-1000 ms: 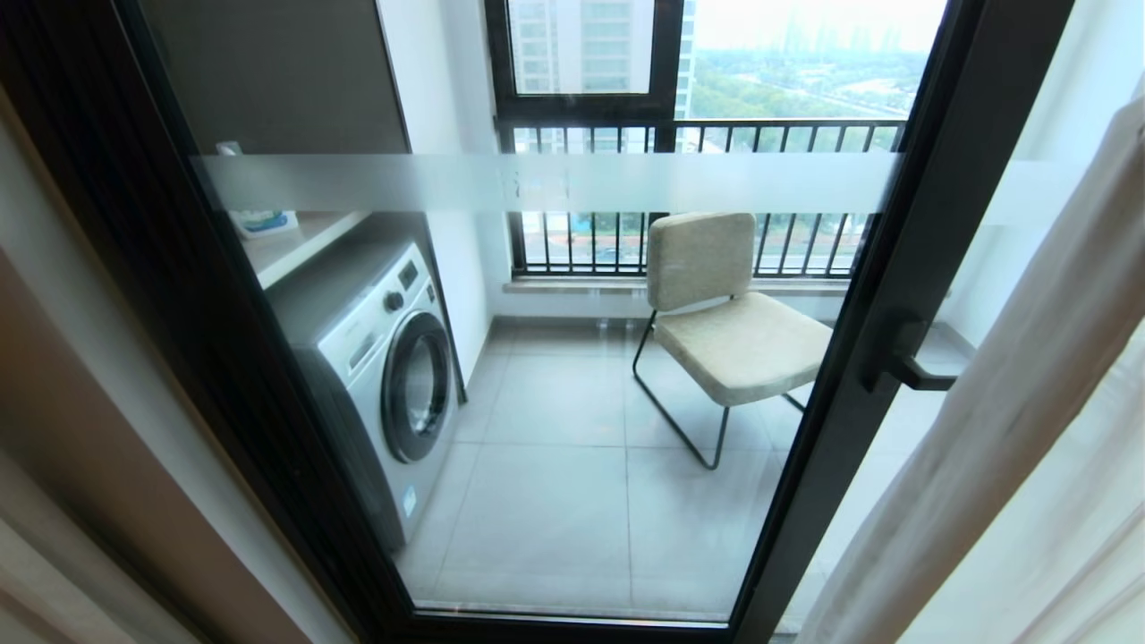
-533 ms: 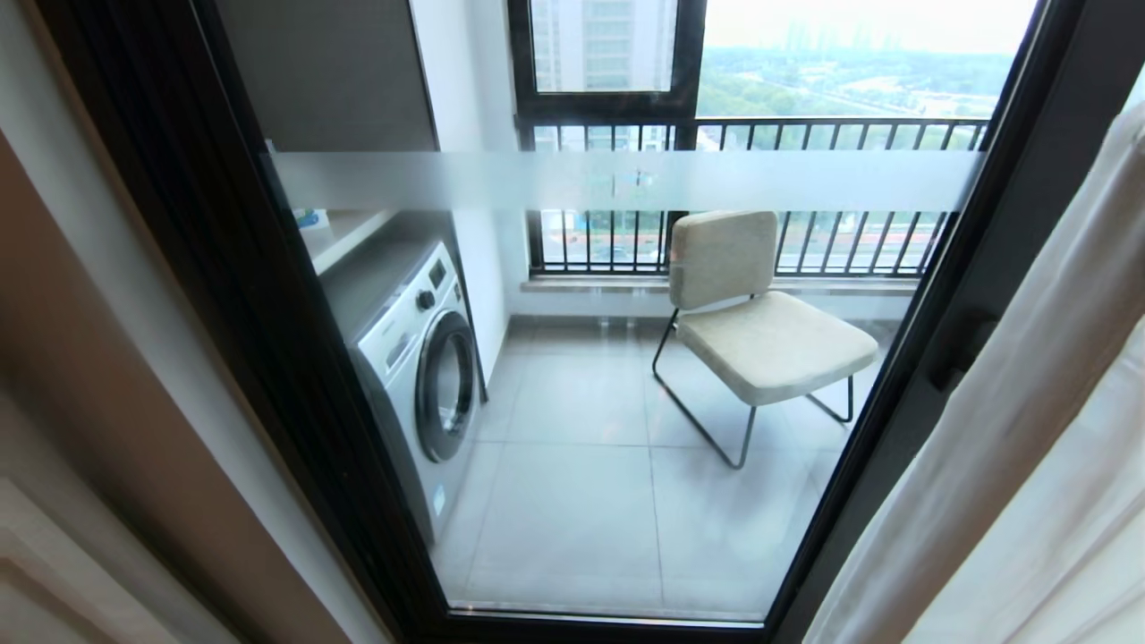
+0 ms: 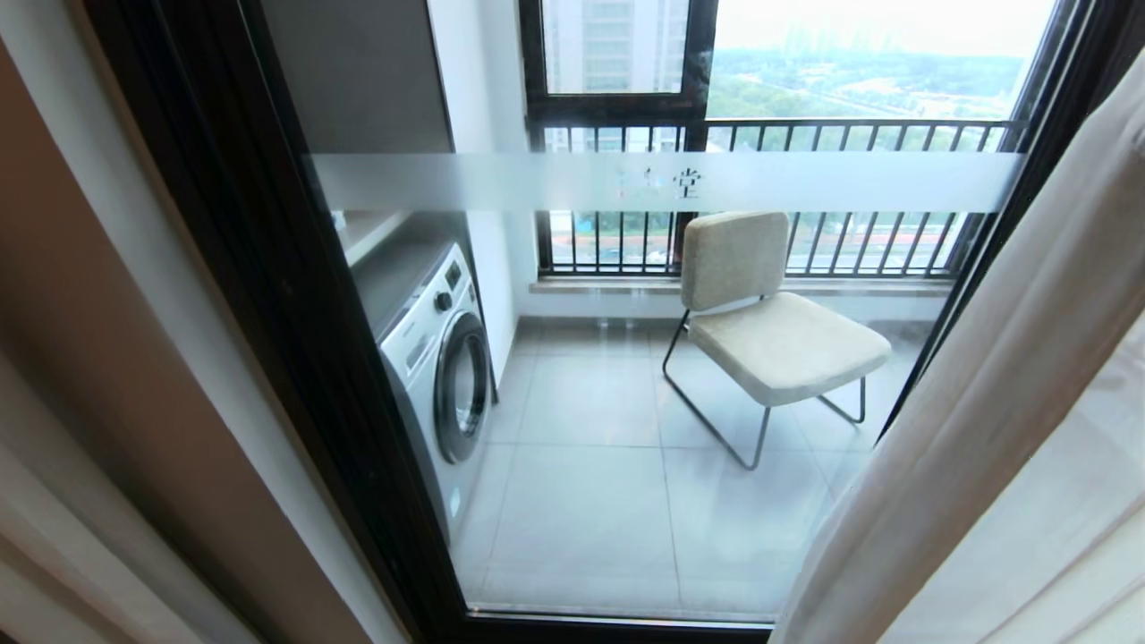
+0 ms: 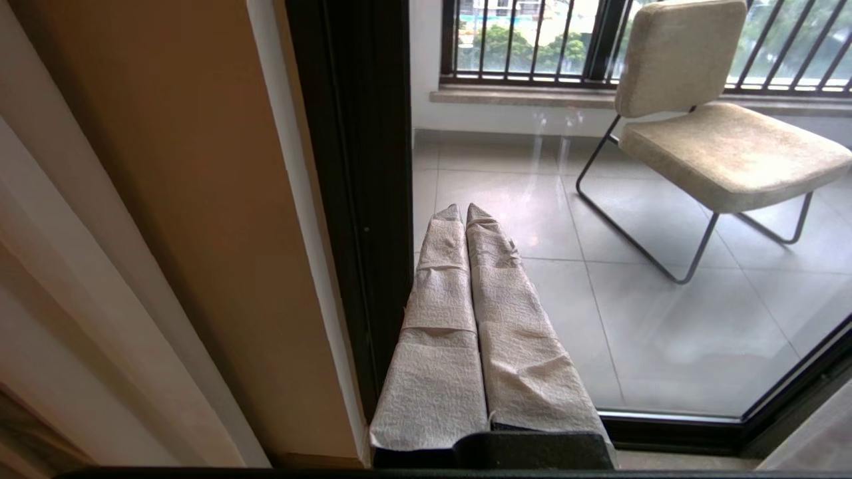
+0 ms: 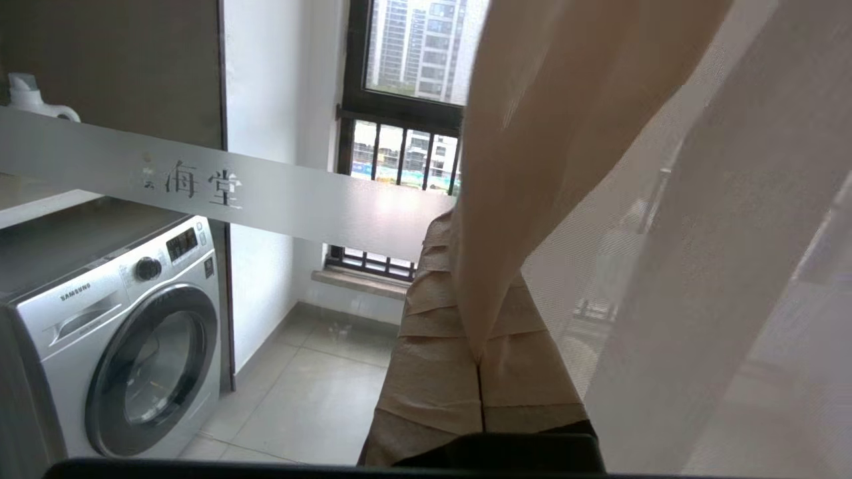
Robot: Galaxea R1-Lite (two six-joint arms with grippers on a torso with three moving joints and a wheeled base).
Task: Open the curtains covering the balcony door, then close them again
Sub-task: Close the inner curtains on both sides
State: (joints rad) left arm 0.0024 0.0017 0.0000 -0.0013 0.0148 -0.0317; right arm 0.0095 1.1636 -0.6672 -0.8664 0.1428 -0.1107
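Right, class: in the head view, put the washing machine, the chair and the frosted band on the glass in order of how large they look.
1. Frosted band, largest.
2. Washing machine and chair look alike; no ranking.

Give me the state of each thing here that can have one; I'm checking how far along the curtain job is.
curtains: drawn over the door's right side, the rest of the glass uncovered.
balcony door: closed.
washing machine: its door shut.
chair: upright, unoccupied.
left gripper: shut, holding nothing.
right gripper: shut on curtains.
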